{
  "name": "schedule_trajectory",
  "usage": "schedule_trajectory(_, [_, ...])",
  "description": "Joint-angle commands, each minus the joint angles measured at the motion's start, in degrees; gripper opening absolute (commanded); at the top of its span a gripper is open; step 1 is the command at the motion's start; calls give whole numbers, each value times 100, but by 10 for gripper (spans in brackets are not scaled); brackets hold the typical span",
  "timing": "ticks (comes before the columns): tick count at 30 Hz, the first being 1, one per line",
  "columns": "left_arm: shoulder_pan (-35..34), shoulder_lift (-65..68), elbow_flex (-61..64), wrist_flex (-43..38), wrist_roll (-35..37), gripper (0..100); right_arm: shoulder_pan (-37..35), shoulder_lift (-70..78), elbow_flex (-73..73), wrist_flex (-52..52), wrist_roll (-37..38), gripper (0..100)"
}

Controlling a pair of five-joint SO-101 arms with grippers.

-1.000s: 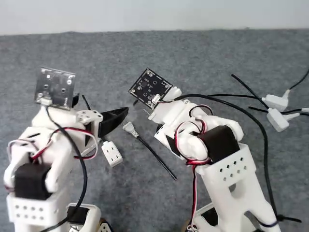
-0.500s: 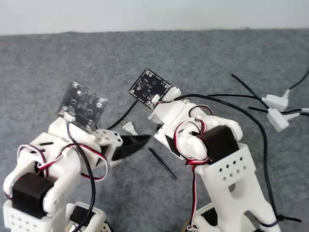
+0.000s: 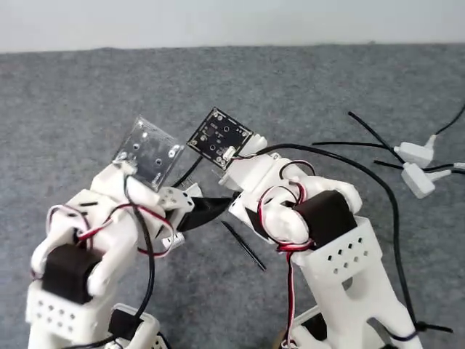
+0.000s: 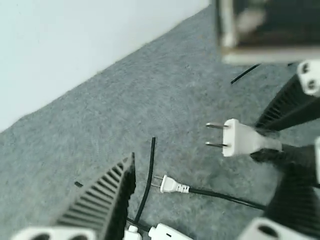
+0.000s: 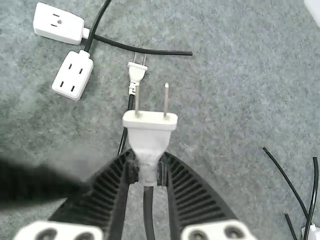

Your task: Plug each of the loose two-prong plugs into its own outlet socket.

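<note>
Right gripper (image 5: pixel 148 172) is clamped on the neck of a white two-prong plug (image 5: pixel 150 125), just behind its body. Both prongs point out past the fingertips, and the plug is raised off the grey carpet (image 5: pixel 240 75). Its black cord (image 5: pixel 148 200) runs back between the jaws. Just beyond the prongs a second plug (image 5: pixel 136 74), smaller and white, lies on the carpet on its own dark lead, prongs pointing away. Near it sits a white double socket block (image 5: pixel 72 75), and just past that a white single socket (image 5: pixel 57 23), both flat on the carpet. Left gripper (image 3: pixel 202 211) hangs close beside the held plug with its jaws spread wide, holding nothing. Well apart, out on the right arm's side, lie two white cord ends (image 3: pixel 415 153), possibly more plugs, though they are too small to tell.
</note>
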Motion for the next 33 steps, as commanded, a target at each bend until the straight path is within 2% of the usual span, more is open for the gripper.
schedule_trajectory(1, [-53, -79, 277, -413, -26, 408, -57, -57, -316, 84, 53, 9])
schedule_trajectory(12, [-62, -79, 1191, -1187, -26, 408, -66, -57, -185, 66, 53, 9])
schedule_trajectory(20, [-35, -79, 189, -686, -26, 408, -66, -57, -70, 48, 53, 9])
schedule_trajectory(25, [-26, -26, -22, -738, -26, 408, -75, -57, -62, 48, 53, 9])
schedule_trajectory(33, [-62, -18, 1156, -1855, -62, 408, -497, -66, -53, 198, 44, 9])
